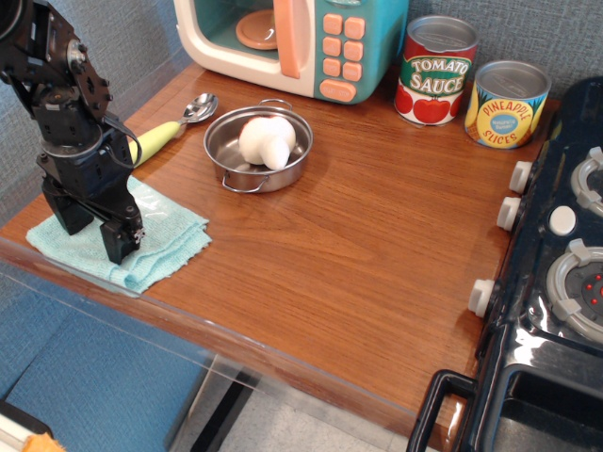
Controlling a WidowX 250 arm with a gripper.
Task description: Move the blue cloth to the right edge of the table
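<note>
The blue cloth (162, 238) lies folded at the front left corner of the brown wood table (358, 245). My black gripper (91, 230) stands upright over the cloth's left half. Its two fingers are spread apart with their tips down on the cloth, one finger (118, 242) near the cloth's middle and the other toward its left edge. Nothing is held between them. The arm hides the cloth's middle part.
A steel bowl (232, 151) with a white object sits behind the cloth. A yellow-handled spoon (174, 122), a toy microwave (292, 42), tomato sauce can (434, 71) and pineapple can (509, 104) stand at the back. A black toy stove (556, 273) borders the right.
</note>
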